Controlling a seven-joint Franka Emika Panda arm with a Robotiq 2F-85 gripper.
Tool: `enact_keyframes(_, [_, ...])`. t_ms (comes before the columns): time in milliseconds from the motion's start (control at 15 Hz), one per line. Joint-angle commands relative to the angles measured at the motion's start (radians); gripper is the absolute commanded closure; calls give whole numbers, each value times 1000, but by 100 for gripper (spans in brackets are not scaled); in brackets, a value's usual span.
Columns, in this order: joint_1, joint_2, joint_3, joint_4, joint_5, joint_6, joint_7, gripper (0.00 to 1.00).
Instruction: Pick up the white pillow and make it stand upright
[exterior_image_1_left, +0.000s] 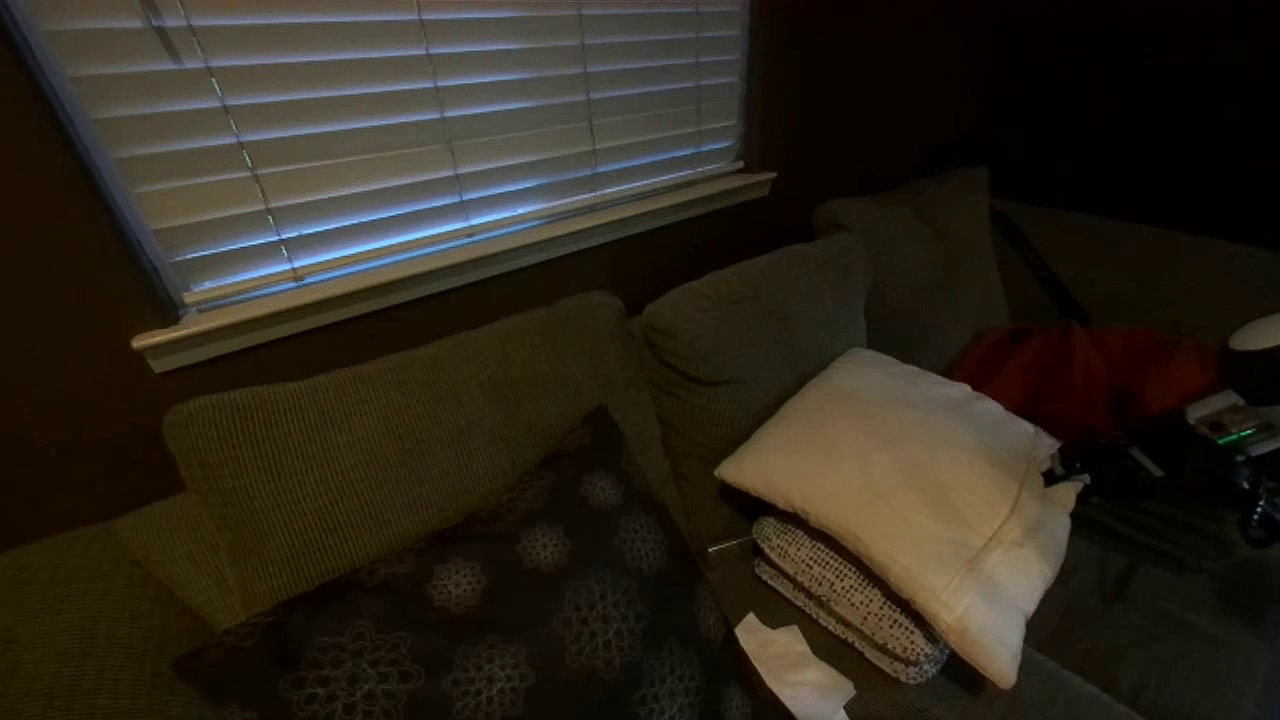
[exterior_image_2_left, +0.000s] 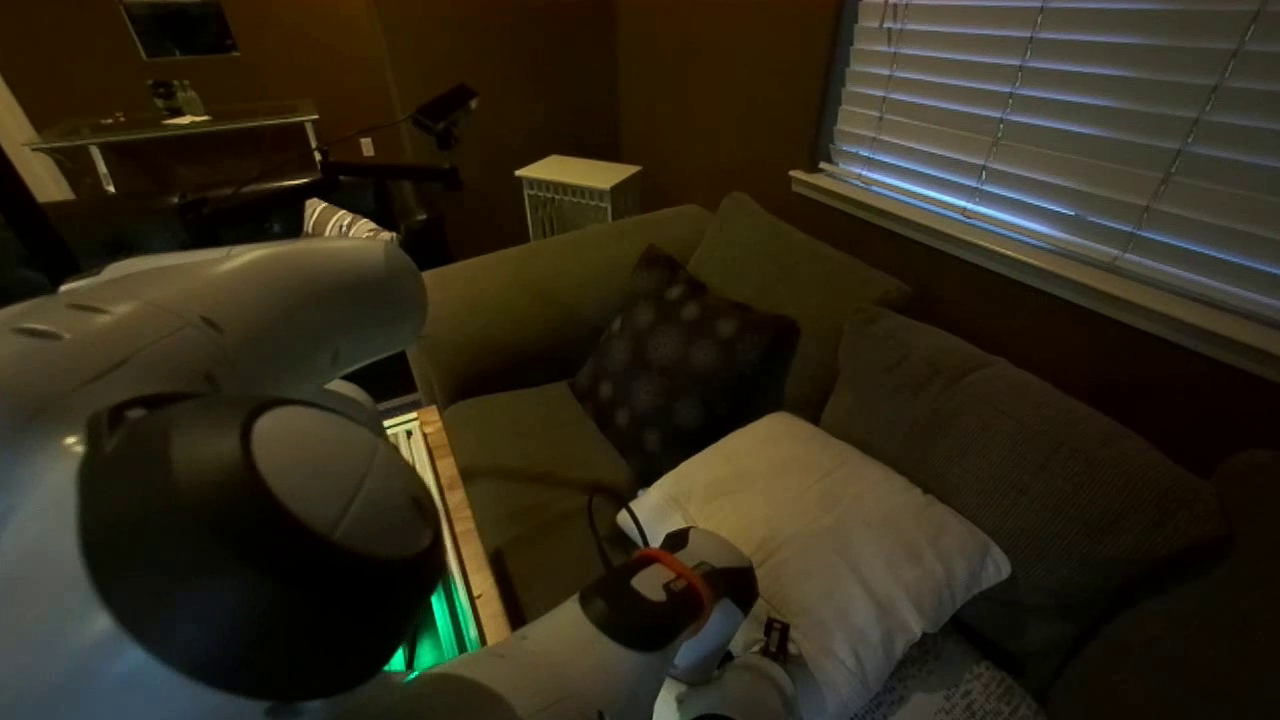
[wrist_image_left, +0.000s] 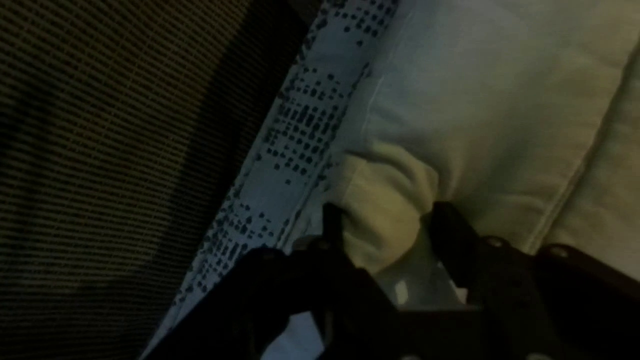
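Note:
The white pillow (exterior_image_1_left: 890, 460) lies tilted on a folded, dotted pale blanket or cushion (exterior_image_1_left: 850, 590), its plain face up. In an exterior view the pillow (exterior_image_2_left: 830, 540) rests near the sofa's back cushion, partly hidden by the arm's wrist. In the wrist view the pillow (wrist_image_left: 500, 110) fills the right side, with a seam running down it. My gripper (wrist_image_left: 382, 215) has its two dark fingers on both sides of a bunched fold of the pillow's edge, and both touch the cloth. The gripper is very dark in an exterior view at the pillow's right edge.
A dark flower-patterned pillow (exterior_image_1_left: 540, 600) leans on the sofa. Sofa back cushions (exterior_image_1_left: 760, 320) stand behind the white pillow. A white paper or tissue (exterior_image_1_left: 795, 665) lies in front. An orange-red cloth or bag (exterior_image_1_left: 1080, 375) lies beyond. A window sill (exterior_image_1_left: 450, 265) runs above.

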Motion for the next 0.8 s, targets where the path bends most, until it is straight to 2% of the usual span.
enact_keyframes(0, [-74,9,65,-12,44,-86,-1,83])
enact_keyframes(133, [-104,-19,91,-41,72,-120,7,95])
enact_keyframes(267, [-136,-40,122,-71,95,-144,6,100])
enact_keyframes(600, [-178,-129,214,-147,165,-185,61,98])
enact_keyframes(733, [-164,-188,246,-168,217,-220,113,98])
